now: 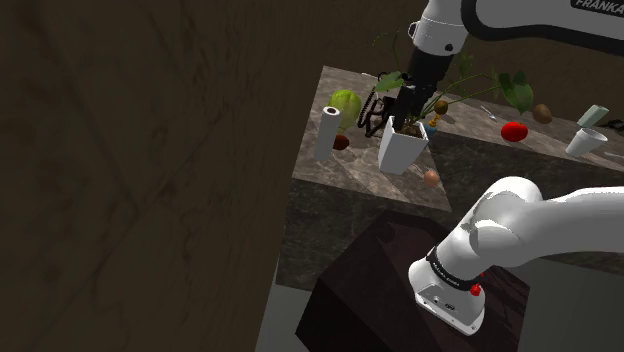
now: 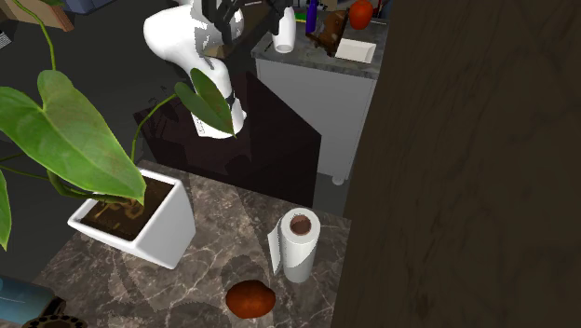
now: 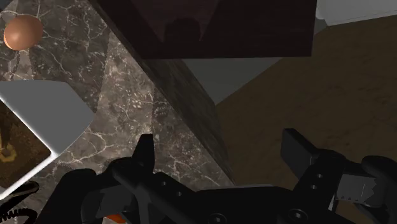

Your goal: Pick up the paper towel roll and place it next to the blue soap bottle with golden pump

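Where dark wall [image 1: 150,150] meets marbled counter [image 1: 352,172], roll [image 1: 327,132] upright

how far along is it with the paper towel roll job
Done: nothing yet. The paper towel roll stands upright on the marble counter, untouched. In hand: the gripper hangs open and empty over the counter by the white planter, apart from the roll. Left: grasp the roll, lift it and set it beside the blue soap bottle, partly hidden behind the planter.

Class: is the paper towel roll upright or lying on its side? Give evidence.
Upright. The paper towel roll stands on end on the counter, its core opening facing up.
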